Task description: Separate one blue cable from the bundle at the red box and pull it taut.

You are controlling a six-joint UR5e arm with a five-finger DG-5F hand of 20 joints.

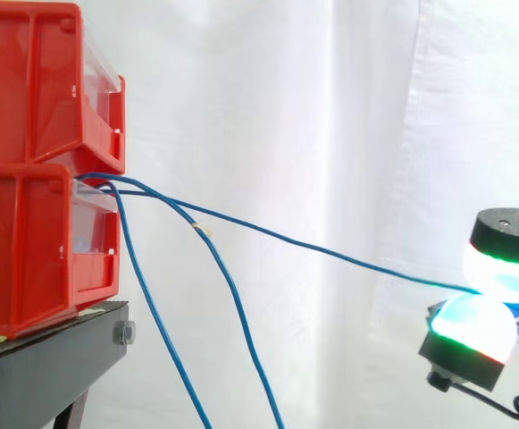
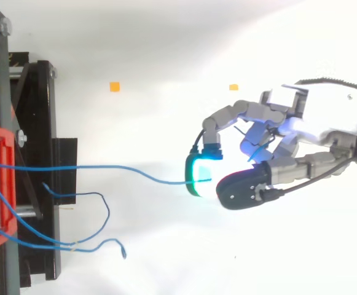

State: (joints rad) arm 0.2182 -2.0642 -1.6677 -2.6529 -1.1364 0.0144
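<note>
Pinching thin blue cable (image 2: 74, 166) betw. rounded glowing pads (image 1: 500, 268) of robot hand (image 2: 325, 117), near-taut from glossy red bins (image 1: 27, 241).

Side camera level, top camera overhead (both share red bins (image 1: 27, 241)).

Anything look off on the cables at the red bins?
One small thing: a hanging blue cable carries a pale nick or tag near the lower red bin; I cannot tell which. The pinched blue cable in the hand sags slightly, not fully taut.
</note>
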